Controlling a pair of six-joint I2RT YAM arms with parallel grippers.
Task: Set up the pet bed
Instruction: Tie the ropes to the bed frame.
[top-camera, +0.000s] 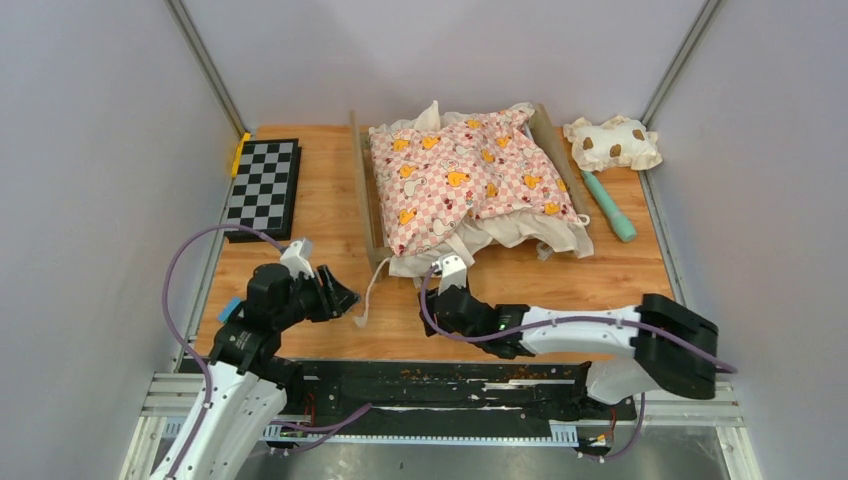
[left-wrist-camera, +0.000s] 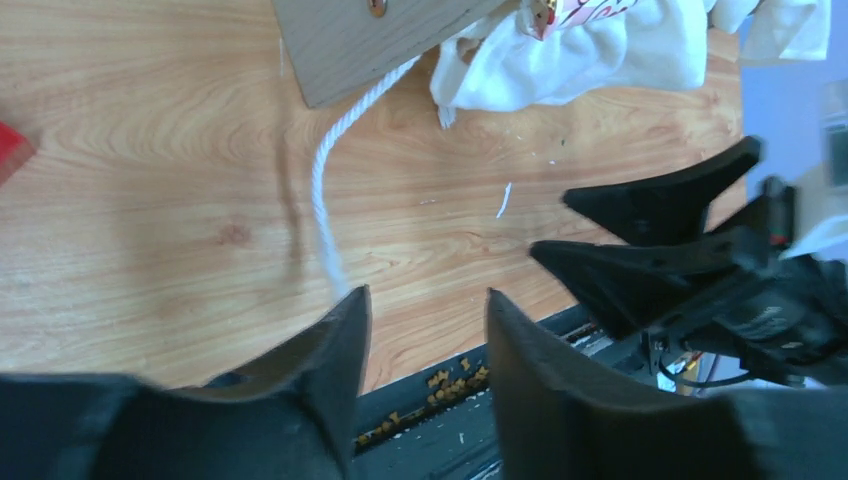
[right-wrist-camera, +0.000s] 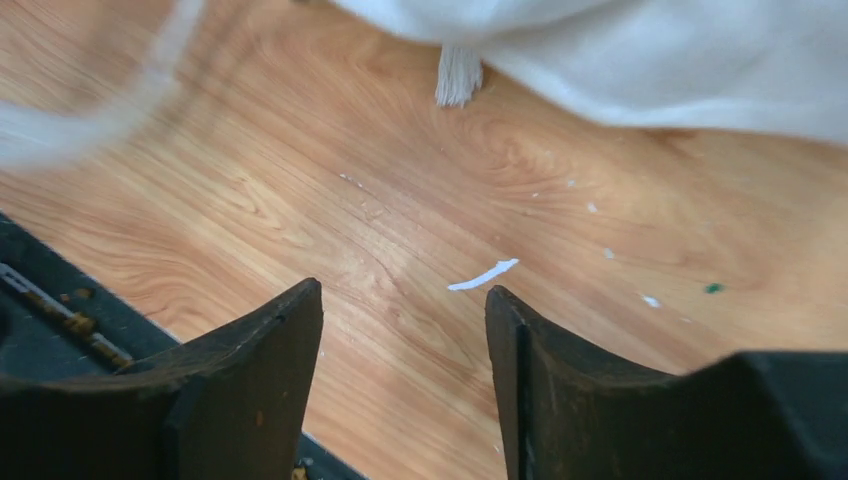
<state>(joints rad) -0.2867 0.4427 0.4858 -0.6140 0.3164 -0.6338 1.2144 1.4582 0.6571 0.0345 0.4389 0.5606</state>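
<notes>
Light wood and soft cotton fill the back of the table (top-camera: 325, 200). The pet bed (top-camera: 364, 190), a frame of pale plank rails, sits mid-table toward the rear wall. Its base is hidden under a puffy pink checkered cushion (top-camera: 465, 175) printed with orange-yellow shapes, and rumpled white cloth (top-camera: 520, 235) spills over the near edge. A cream pillow (top-camera: 612, 143) with brown spots lies crumpled at the back right corner, beside a smooth mint-green stick (top-camera: 610, 208). A flat black-and-white checkerboard (top-camera: 263, 185) rests at the left. A twisted white cord (left-wrist-camera: 317, 195) trails from the bed's near left corner onto the grained boards.

The left arm rises from its base with the elbow bent and the wrist turned toward that corner. The left gripper (top-camera: 345, 297) hangs over the table, its black wedge-shaped fingers parted with nothing between them. The cord's loose end lies just by one fingertip, and whether they touch cannot be told.

The right arm stretches low across the near edge from right to left. The right gripper (top-camera: 450, 268) points left along the bed's front, close to the white cloth, its fingers spread over bare wood and holding nothing.
</notes>
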